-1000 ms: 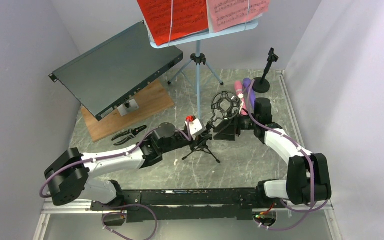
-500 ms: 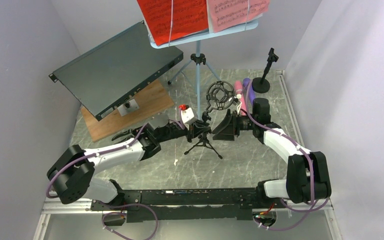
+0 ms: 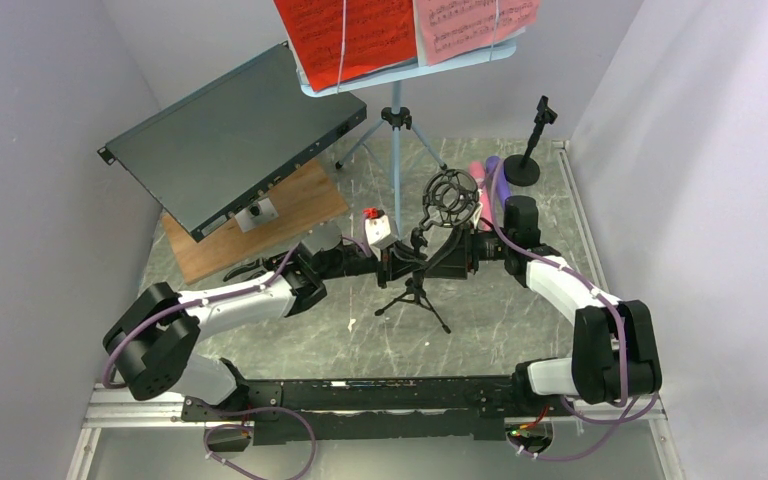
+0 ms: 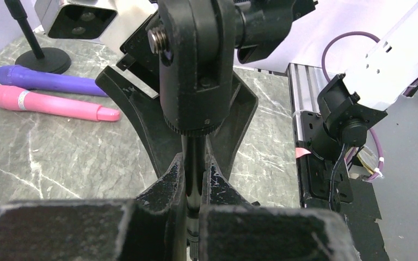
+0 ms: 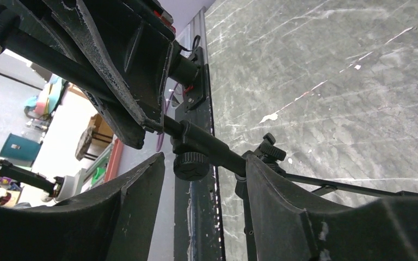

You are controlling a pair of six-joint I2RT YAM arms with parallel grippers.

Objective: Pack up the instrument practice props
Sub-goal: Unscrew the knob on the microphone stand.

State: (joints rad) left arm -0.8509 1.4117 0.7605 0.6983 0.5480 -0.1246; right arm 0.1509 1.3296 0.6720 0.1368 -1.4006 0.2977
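My left gripper (image 3: 397, 263) is shut on the thin pole of a small black tripod mic support (image 3: 415, 298), which carries a ring-shaped cradle (image 3: 450, 195) on top. The left wrist view has that pole (image 4: 194, 142) pinched between the left gripper's (image 4: 194, 166) fingers. My right gripper (image 3: 440, 258) faces it from the right. Its jaws (image 5: 204, 163) are open either side of the pole's knob (image 5: 190, 166). A pink microphone (image 3: 478, 178) and a purple microphone (image 3: 493, 172) lie behind. A second support (image 3: 525, 165) stands at the back right. The light-blue rack (image 3: 400, 75) holds a red page (image 3: 345, 35) and a pink page (image 3: 470, 25).
A large dark flat metal box (image 3: 230, 135) leans over a wooden board (image 3: 260, 225) at the back left. Black pliers (image 3: 250, 270) lie beside the left arm. The rack's tripod legs (image 3: 395, 125) stand just behind the grippers. Grey walls close in on both sides.
The left arm has moved only slightly, holding the tripod support beside the right gripper. The right gripper's jaws have narrowed around the pole.
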